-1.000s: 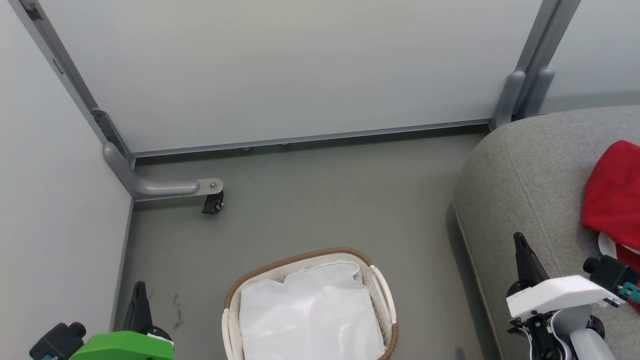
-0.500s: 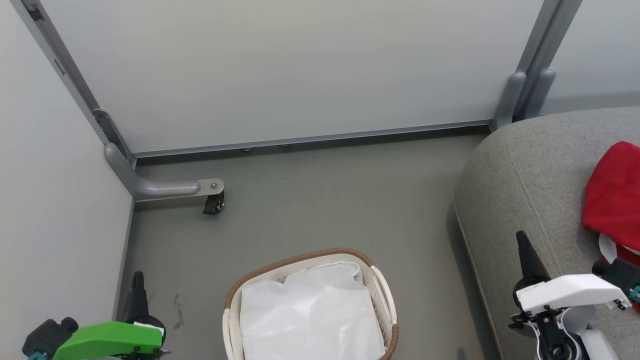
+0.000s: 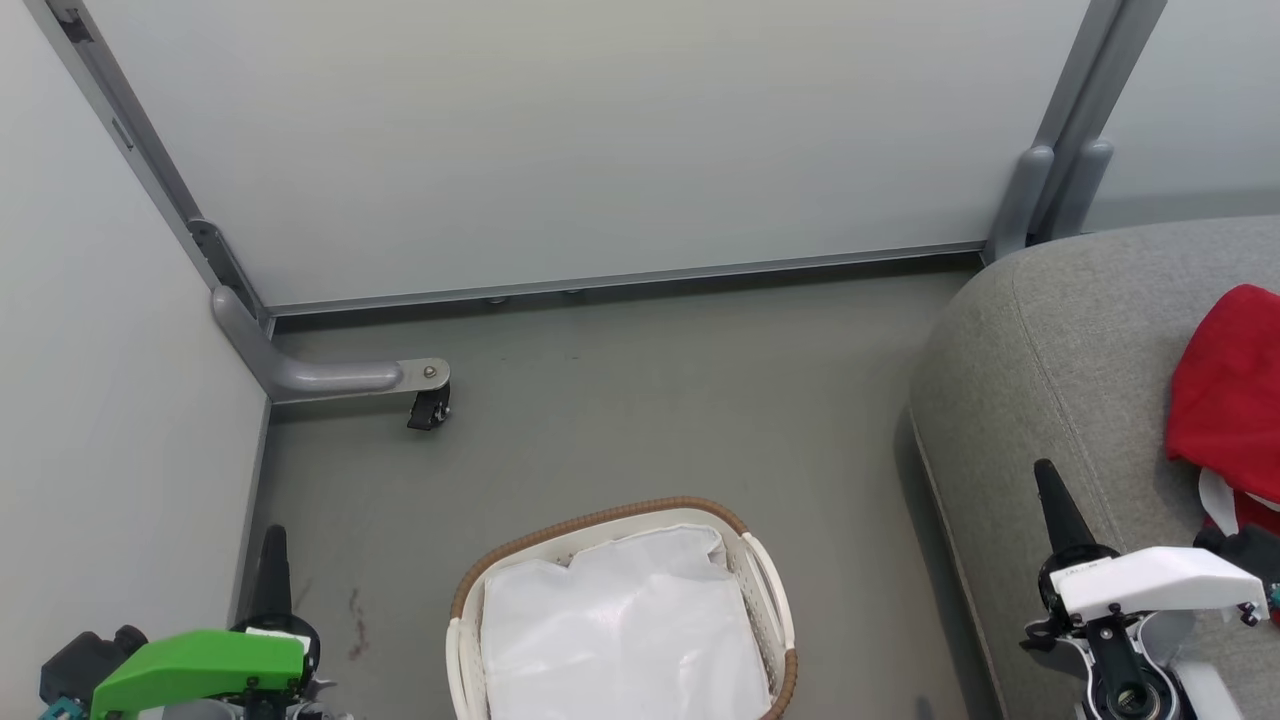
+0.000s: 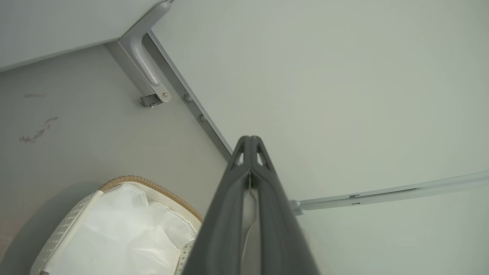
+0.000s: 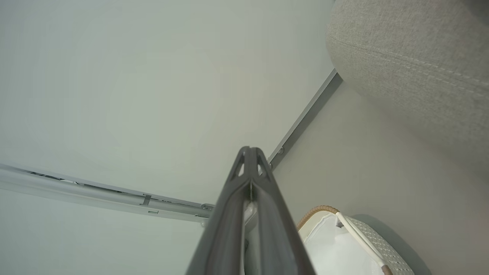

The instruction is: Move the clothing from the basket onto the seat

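Observation:
The red clothing point(image 3: 1228, 400) lies bunched on the grey seat point(image 3: 1060, 340) at the right edge. On the floor at the bottom centre stands the white basket point(image 3: 768, 580) with its brown rim, and inside it I see just the white cloth liner point(image 3: 620, 640). My left gripper point(image 3: 273, 540) is shut at the lower left, left of the basket and close to the wall panel. My right gripper point(image 3: 1047, 478) is shut over the seat's front edge, left of the clothing. Both wrist views show the fingers pressed together, left gripper point(image 4: 250, 139) and right gripper point(image 5: 250, 149), with nothing between them.
Pale partition panels point(image 3: 560, 140) close off the back and left. A grey foot with a caster point(image 3: 428, 408) juts onto the floor at the left. Grey posts point(image 3: 1050, 190) stand behind the seat. Bare grey floor point(image 3: 680, 400) lies between basket, panels and seat.
Both arms have shifted a little in the head view, the left slightly leftward and the right slightly rightward. Basket and clothing have stayed where they were.

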Tool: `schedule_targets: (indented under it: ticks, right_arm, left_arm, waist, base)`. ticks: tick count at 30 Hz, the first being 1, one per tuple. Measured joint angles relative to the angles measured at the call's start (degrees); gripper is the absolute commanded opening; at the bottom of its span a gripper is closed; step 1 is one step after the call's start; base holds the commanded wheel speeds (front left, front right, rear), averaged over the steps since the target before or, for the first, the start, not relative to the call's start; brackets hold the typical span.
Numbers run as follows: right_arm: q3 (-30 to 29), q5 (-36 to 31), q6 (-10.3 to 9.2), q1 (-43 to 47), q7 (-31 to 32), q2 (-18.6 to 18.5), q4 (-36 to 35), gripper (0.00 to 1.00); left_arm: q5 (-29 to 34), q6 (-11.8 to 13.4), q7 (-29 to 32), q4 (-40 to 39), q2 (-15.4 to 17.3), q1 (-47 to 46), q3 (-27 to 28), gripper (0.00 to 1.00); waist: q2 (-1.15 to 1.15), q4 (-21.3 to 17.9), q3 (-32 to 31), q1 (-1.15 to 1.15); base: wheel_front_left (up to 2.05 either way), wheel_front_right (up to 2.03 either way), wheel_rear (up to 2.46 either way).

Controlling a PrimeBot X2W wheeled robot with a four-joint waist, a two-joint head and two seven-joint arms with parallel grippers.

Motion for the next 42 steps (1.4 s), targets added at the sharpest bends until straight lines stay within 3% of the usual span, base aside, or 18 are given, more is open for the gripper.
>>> schedule_targets:
  ticks: [42]
  right_arm:
    - [-1.14,21.17,-0.01,0.25,5.37,-0.19,-2.42,0.00]
  left_arm:
    - [-18.81,-0.02,5.24,-2.13,0.13,-2.29,1.00,0.00]
  waist:
    - [0.00,0.37,-0.37,0.00]
  base:
    - [0.00,0.00,0.00]
